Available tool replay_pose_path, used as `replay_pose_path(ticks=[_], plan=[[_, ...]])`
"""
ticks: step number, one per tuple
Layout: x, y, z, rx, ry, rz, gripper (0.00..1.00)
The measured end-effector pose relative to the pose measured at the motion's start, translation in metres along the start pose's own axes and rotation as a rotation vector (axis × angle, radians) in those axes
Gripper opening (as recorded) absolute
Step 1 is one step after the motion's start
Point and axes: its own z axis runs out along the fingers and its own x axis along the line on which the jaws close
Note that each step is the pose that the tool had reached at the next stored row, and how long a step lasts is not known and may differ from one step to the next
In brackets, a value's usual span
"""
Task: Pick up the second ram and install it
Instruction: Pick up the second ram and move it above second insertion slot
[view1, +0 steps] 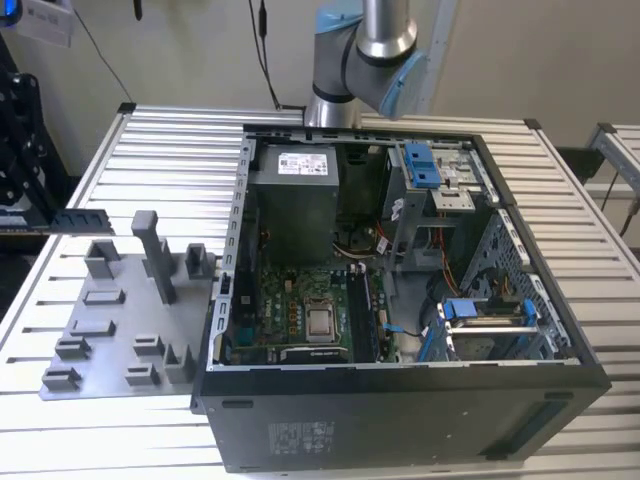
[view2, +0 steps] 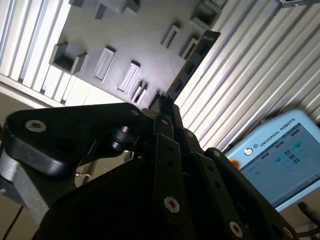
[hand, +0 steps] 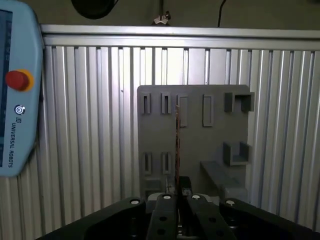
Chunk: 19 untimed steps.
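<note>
The claw (view2: 163, 104) is pinched shut near the middle of the second ram (view2: 194, 60), a long, thin, dark stick. The stick is up in the air over the grey holder plate (view2: 142, 32). The plate lies on the ribbed metal desk (view1: 160, 140), just beside the open computer case (view1: 400, 415).

Beige wall (view1: 200, 60), ribbed aluminium table (view1: 150, 150); even indoor light

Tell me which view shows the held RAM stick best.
The second wrist view: the second ram shows close, flat side visible, from the jaws to its tip. The first wrist view shows it edge-on; the exterior view shows it at that view's left.
</note>
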Motion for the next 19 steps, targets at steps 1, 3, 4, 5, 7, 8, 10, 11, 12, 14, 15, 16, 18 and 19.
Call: replay_pose_path(ticks=[1, 3, 4, 5, 7, 8, 10, 11, 12, 14, 15, 16, 18, 19], plan=[[-0.0001, -0.0002, -0.0035, 0.0001, -0.0001, 0.000, 0.14], [-0.0003, -0.0006, -0.0090, 0.0001, -0.0002, 0.000, 0.14], [-0.0004, -0.0007, -0.0121, 0.0001, -0.0003, 0.000, 0.14], [-0.0005, -0.0009, -0.0150, 0.0000, -0.0002, 0.000, 0.14], [-0.0006, -0.0011, -0.0189, 0.0001, -0.0002, 0.000, 0.14], [-0.0006, -0.0011, -0.0189, 0.0002, -0.0004, 0.000, 0.14], [-0.0007, -0.0011, -0.0189, 0.0004, -0.0005, 0.000, 0.14], [-0.0006, -0.0011, -0.0190, 0.0002, -0.0004, 0.000, 0.14], [-0.0007, -0.0012, -0.0192, 0.0000, -0.0002, 0.000, 0.14], [-0.0006, -0.0023, -0.0192, -0.0001, -0.0002, 0.000, 0.14], [-0.0006, -0.0033, -0.0191, 0.0000, -0.0001, 0.000, 0.14], [-0.0007, -0.0048, -0.0189, 0.0001, -0.0003, 0.000, 0.14], [-0.0007, -0.0087, -0.0188, 0.0000, -0.0002, 0.000, 0.14], [-0.0007, -0.0104, -0.0186, 0.0001, -0.0003, 0.000, 0.14]])
